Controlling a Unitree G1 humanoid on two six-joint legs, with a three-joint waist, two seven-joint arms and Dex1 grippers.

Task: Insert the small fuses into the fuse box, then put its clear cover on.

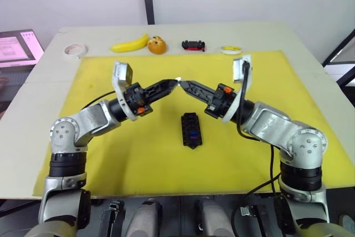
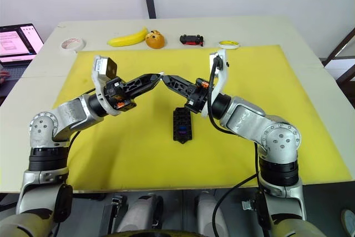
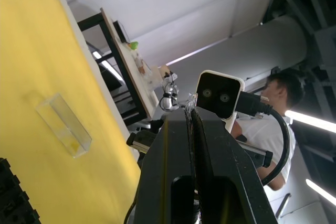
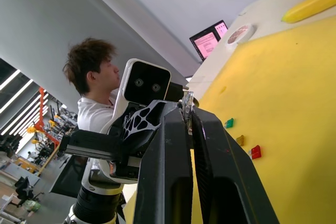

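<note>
The black fuse box [image 1: 191, 130] lies on the yellow mat [image 1: 138, 159] in front of me, with blue and purple fuses in its slots. Above and behind it my two grippers meet tip to tip. The left gripper [image 1: 175, 82] and the right gripper [image 1: 184, 83] are both shut on one tiny pale fuse [image 3: 191, 99] held between them in the air. The clear cover [image 3: 63, 124] lies flat on the mat in the left wrist view. Teal [image 4: 229, 123], olive [image 4: 240, 140] and red [image 4: 256, 152] fuses lie loose on the mat in the right wrist view.
Along the table's back edge are a white tape roll [image 1: 74, 50], a banana [image 1: 130, 44], an orange [image 1: 157, 45], a small black-and-red toy car [image 1: 193, 44] and a yellow tape roll [image 1: 231, 49]. A laptop [image 1: 16, 47] sits at the far left. A person [image 4: 97, 93] stands nearby.
</note>
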